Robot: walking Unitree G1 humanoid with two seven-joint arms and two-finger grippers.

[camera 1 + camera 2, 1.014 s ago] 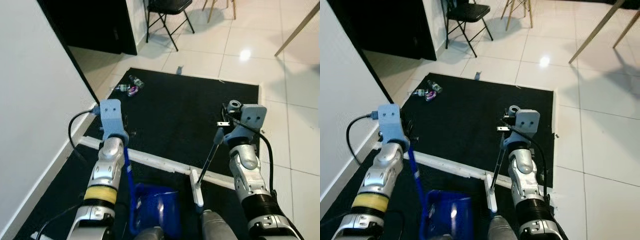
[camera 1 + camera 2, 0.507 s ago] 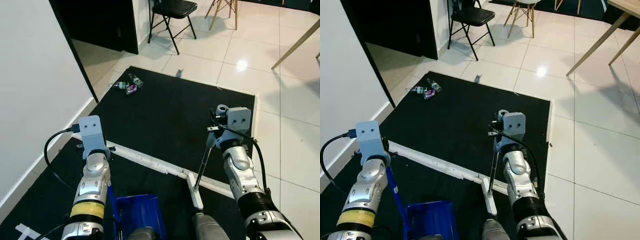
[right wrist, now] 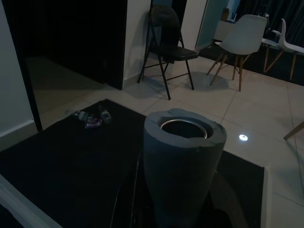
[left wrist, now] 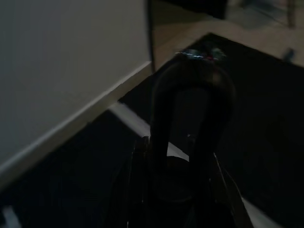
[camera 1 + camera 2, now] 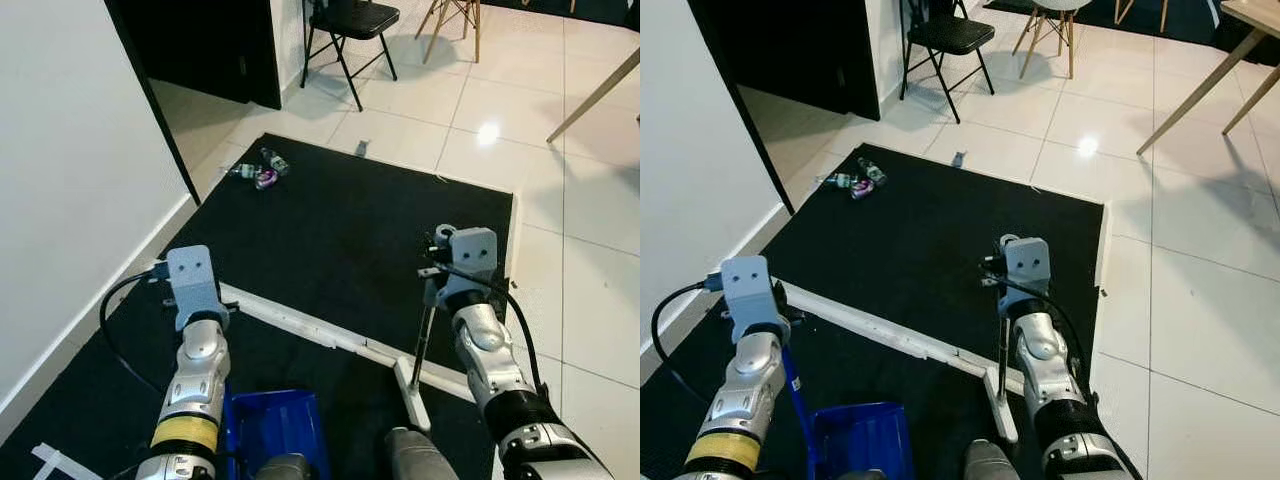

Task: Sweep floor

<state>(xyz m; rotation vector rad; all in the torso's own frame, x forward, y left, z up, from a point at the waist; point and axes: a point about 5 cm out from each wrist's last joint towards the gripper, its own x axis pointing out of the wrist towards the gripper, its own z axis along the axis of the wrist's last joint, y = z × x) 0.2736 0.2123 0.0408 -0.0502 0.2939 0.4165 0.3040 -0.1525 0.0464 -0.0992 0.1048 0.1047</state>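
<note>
Nearest: blue dustpan [image 5: 862, 440] on the black mat [image 5: 350, 230], its handle held by the left pincer [image 5: 205, 322], closed round it. Right pincer [image 5: 432, 295] closed on the broom [image 5: 1002, 375], whose white head rests on the mat just beside the white strip [image 5: 300, 322]. Farther: litter [image 5: 258, 172] at the mat's far corner, a small scrap [image 5: 957, 158] on the tiles [image 5: 600, 280]. Judgement: sweeping barely begun; litter uncollected. Right wrist view adds white chairs [image 3: 247, 35] beyond the folding chair [image 3: 166, 45].
</note>
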